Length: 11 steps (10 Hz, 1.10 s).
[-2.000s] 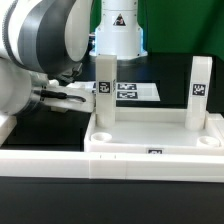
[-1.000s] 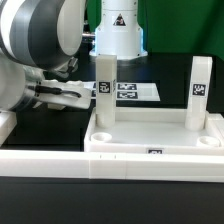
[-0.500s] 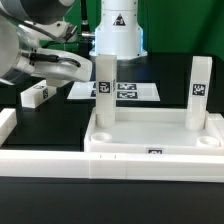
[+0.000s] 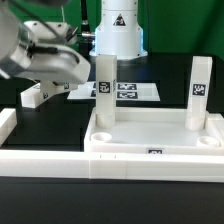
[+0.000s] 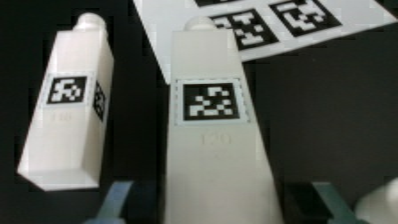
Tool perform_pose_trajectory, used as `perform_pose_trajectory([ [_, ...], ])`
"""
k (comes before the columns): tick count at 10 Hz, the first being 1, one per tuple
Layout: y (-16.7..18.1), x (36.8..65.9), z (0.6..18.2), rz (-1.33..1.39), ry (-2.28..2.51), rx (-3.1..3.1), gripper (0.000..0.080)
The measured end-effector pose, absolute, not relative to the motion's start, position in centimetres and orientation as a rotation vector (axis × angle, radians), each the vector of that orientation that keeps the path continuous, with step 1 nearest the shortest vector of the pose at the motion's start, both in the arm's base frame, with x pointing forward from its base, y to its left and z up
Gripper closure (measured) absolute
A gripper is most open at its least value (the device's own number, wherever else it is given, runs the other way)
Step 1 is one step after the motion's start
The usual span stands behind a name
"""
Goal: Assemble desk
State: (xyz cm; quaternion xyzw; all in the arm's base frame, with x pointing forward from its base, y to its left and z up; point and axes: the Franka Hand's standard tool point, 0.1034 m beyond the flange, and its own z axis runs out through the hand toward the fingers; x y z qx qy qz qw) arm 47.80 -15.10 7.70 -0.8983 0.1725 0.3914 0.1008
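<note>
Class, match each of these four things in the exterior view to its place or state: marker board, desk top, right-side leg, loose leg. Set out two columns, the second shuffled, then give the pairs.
1 marker board
2 desk top
3 right-side leg
4 loose leg

A standing upright at a far corner of the desk top
B flat on the table, beyond the desk top
C lying at the exterior view's left
D in the foreground, tray-like with a raised rim

Pairs: 1-B; 2-D; 3-A; 4-C
</note>
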Motion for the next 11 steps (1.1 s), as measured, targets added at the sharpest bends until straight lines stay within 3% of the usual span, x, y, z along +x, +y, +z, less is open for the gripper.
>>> perform_pose_trajectory([
  [4,-14.1,50.5,12.0,0.831,0.481,-2.798,0.0509],
  [9,-14.6,51.5,11.6,0.413,0.501,-2.952,0.0509],
  [11,-13.5,52.9,13.7,0.264,0.472,-2.984,0.0509],
])
